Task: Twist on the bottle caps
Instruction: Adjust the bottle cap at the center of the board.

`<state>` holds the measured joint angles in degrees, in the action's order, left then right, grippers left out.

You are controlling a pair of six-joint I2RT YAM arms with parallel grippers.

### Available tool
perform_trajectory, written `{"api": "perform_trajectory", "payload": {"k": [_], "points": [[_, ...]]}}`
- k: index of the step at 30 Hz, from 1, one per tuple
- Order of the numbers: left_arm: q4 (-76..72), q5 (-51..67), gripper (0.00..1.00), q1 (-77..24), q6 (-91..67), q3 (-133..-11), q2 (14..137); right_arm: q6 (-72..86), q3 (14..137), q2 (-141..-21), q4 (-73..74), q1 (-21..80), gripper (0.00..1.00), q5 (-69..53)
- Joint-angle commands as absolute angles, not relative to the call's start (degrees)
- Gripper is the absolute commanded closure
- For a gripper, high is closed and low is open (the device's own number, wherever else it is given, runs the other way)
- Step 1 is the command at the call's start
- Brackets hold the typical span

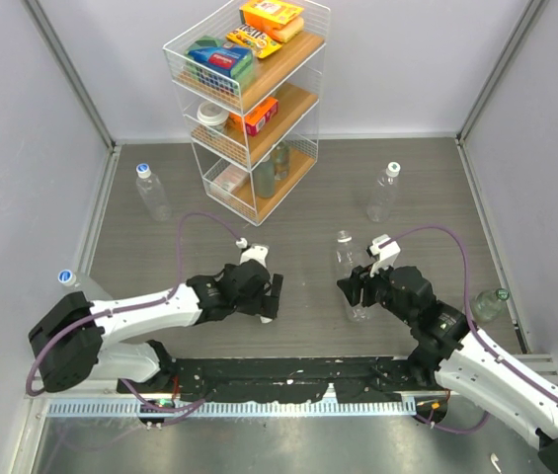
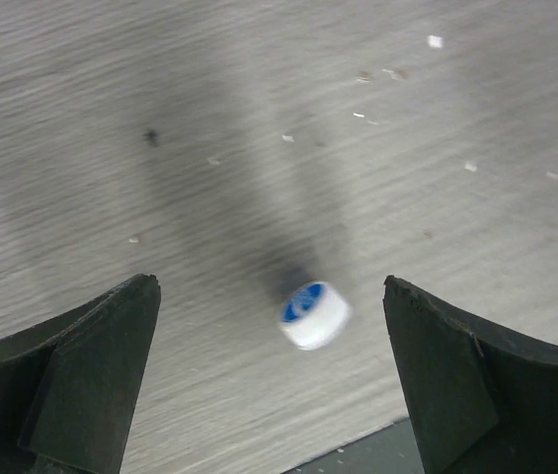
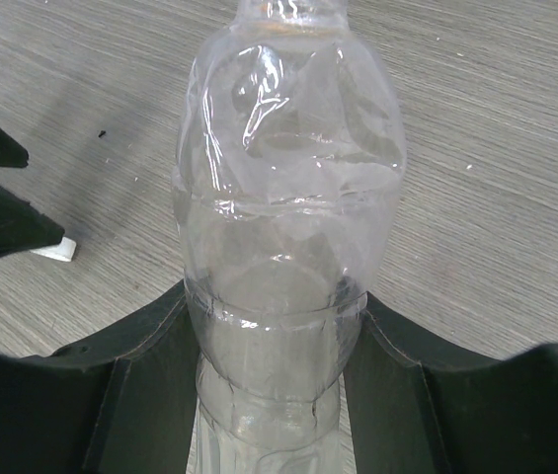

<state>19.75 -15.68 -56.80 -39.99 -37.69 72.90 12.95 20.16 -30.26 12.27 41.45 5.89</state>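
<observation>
A small white bottle cap (image 2: 313, 314) with a blue top lies tilted on the table between the wide-apart fingers of my left gripper (image 2: 269, 288), touching neither. In the top view that left gripper (image 1: 271, 296) hangs low over the table and the cap peeks out from under it. My right gripper (image 3: 279, 311) is shut on the lower body of a clear ribbed bottle (image 3: 288, 188). This bottle (image 1: 348, 259) stands upright with its neck uncapped, just right of the left gripper. In the right wrist view the cap (image 3: 56, 249) shows at the left edge.
A white wire rack (image 1: 249, 99) with boxes and jars stands at the back. Capped clear bottles stand at the back left (image 1: 150, 190), back right (image 1: 384, 193) and far left (image 1: 73, 282). A greenish bottle (image 1: 491, 302) sits by the right wall.
</observation>
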Motion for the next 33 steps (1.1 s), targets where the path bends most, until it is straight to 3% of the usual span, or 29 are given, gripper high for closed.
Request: {"api": "perform_trajectory", "payload": {"k": [1,15,24,31,33], "points": [[10.3,-9.1,0.01,-58.1,-36.3,-35.5,69.0,12.6,22.2,-30.0,10.4,41.6,0.73,6.1],[10.2,-2.9,0.19,-58.9,-36.3,-31.6,69.4,12.2,22.4,-30.6,10.1,41.6,0.73,5.3],[21.5,-11.2,0.22,-61.8,-41.7,-32.3,68.4,12.2,22.5,-30.8,10.1,41.6,0.73,5.3],[18.0,-13.3,0.32,-64.8,-41.0,-33.7,70.7,12.3,22.3,-30.2,10.0,41.6,0.73,5.1],[18.4,-13.0,0.40,-64.8,-40.6,-34.7,72.3,12.4,22.2,-30.2,10.0,41.6,0.73,5.1]]}}
